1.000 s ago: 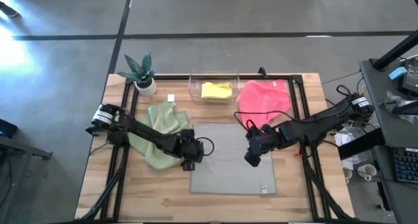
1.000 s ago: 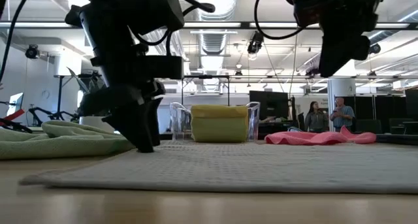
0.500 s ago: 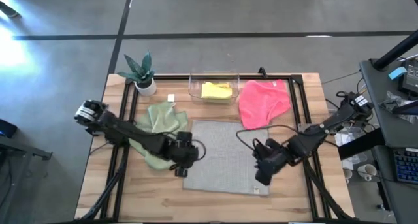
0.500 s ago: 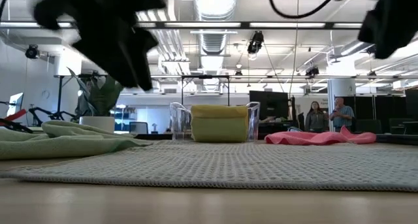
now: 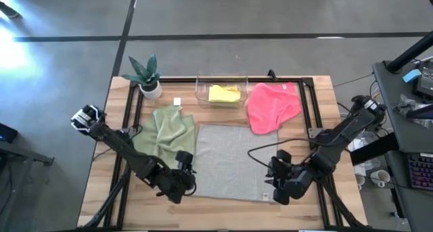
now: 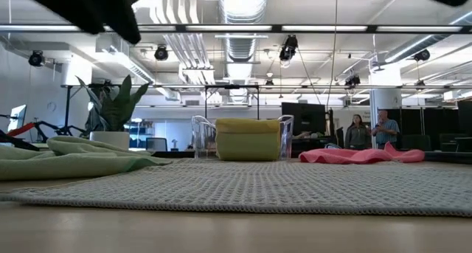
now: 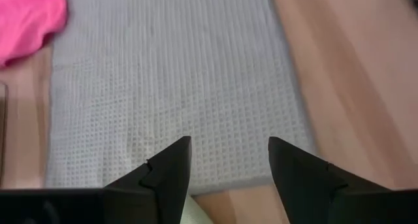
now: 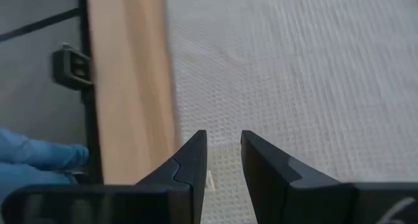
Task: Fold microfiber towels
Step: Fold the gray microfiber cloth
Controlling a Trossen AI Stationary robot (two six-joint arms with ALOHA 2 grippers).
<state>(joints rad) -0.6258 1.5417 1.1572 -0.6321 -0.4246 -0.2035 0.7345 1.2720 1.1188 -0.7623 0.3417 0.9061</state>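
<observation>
Now both arms sit at the near corners of the light grey towel (image 5: 235, 161), spread flat mid-table (image 5: 223, 208). Left hand (image 5: 183, 181) hovers over the near-left corner, fingers apart, holding nothing; right hand (image 5: 279, 188) over the near-right corner, fingers parted by a narrow gap, also holding nothing. A small label shows by that corner, too small to read. Bare wood runs along the near edge and both sides. Sage green towel (image 5: 166, 128) lies crumpled just left of the grey one, pink towel (image 5: 272, 105) beyond its far right corner, yellow towel (image 5: 224, 94) in the clear bin (image 5: 201, 88). A second ago both hands were farther up the grey towel; they've since pulled back toward the near edge.
</observation>
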